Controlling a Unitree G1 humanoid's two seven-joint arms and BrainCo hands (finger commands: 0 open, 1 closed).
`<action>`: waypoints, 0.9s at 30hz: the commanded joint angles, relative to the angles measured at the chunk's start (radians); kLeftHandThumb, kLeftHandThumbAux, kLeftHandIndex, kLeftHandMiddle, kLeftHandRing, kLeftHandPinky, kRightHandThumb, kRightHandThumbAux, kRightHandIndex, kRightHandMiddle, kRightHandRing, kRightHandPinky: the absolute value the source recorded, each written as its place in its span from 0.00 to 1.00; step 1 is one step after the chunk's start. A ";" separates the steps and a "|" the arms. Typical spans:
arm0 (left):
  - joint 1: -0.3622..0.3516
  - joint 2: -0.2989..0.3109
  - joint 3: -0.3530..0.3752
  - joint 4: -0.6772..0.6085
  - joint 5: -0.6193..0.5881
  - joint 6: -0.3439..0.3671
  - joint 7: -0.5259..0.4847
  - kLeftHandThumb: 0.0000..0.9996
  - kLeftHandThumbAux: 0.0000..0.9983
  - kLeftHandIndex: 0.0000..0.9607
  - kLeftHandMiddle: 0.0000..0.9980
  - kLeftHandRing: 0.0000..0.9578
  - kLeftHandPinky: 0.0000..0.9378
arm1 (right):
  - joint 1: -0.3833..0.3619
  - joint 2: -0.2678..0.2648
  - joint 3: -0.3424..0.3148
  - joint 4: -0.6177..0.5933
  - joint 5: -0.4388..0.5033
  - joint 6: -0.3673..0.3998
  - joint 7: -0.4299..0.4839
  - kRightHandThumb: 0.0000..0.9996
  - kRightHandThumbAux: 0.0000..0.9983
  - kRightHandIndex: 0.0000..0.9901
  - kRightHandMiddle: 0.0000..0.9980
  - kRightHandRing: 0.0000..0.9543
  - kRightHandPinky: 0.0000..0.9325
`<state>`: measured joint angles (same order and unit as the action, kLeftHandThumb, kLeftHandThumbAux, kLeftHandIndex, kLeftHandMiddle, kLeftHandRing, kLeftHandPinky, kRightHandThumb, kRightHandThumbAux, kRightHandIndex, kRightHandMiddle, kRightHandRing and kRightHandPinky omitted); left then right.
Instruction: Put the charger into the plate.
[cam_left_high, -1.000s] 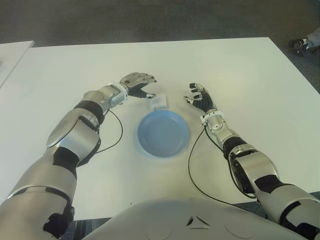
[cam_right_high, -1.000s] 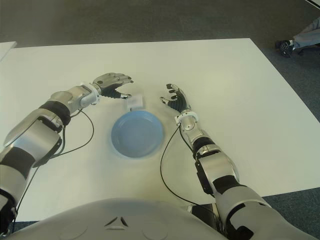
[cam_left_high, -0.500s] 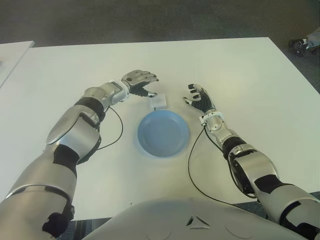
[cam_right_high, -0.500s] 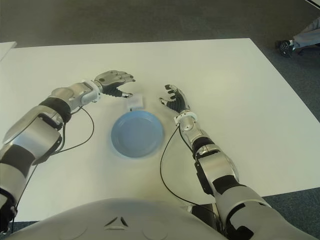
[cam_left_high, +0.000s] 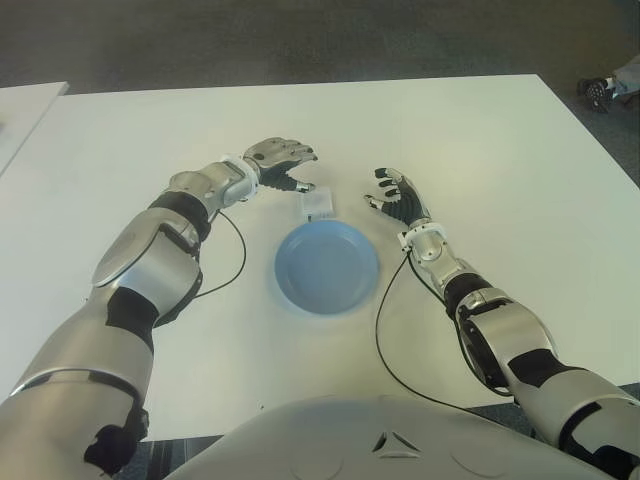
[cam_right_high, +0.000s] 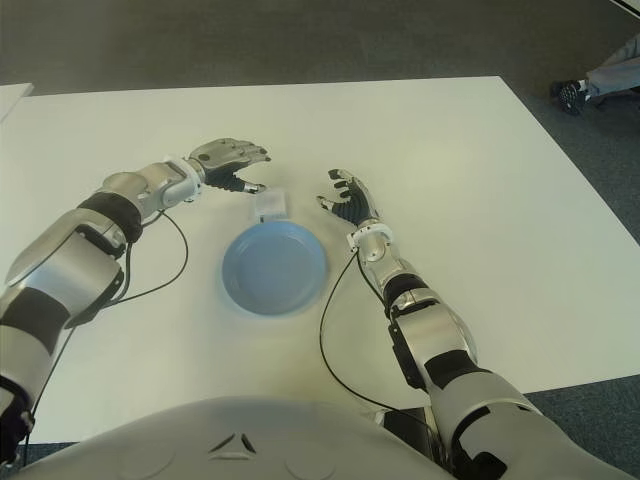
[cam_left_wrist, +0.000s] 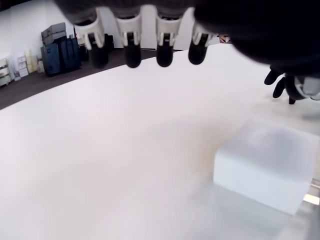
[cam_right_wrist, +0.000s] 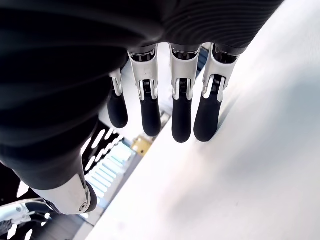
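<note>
I see left hand (cam_left_high: 280, 165) fingers apart just beside charger (cam_left_high: 319, 205), not gripping; plate (cam_left_high: 327, 268) mid-worktop (cam_left_high: 480, 150); right hand (cam_left_high: 395, 195) loose, empty.

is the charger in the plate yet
No. The white charger lies on the table just beyond the blue plate's far rim; the plate is empty.

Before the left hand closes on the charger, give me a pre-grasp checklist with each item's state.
1. Charger lying on the table, beyond the plate: ok.
2. Left hand open and holding nothing, fingers spread above the table: ok.
3. Left hand touching the charger: not ok, it shows just beside it, on its left.
4. Plate holds nothing, ready to receive: ok.
5. Right hand open, right of the charger, off the plate: ok.
6. Charger's prongs or cable facing: cannot tell.
</note>
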<state>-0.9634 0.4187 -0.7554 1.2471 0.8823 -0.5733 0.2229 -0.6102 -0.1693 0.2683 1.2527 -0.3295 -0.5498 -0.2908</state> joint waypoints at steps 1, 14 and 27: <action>-0.007 -0.002 -0.005 -0.005 0.010 0.003 -0.032 0.25 0.12 0.00 0.00 0.00 0.00 | 0.094 0.057 0.042 0.079 -0.051 0.117 0.062 0.42 0.73 0.20 0.25 0.28 0.35; -0.013 -0.015 -0.030 -0.014 0.030 0.020 -0.067 0.24 0.13 0.00 0.00 0.00 0.00 | 0.092 0.058 0.049 0.078 -0.052 0.119 0.053 0.47 0.75 0.20 0.26 0.31 0.38; 0.017 -0.031 -0.036 -0.005 0.021 0.029 -0.064 0.21 0.12 0.00 0.00 0.00 0.00 | 0.092 0.057 0.061 0.075 -0.056 0.117 0.038 0.45 0.75 0.20 0.27 0.32 0.39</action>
<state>-0.9666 0.3901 -0.7869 1.2358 0.8946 -0.5436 0.1765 -0.6206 -0.1646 0.2893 1.2528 -0.3313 -0.5311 -0.3069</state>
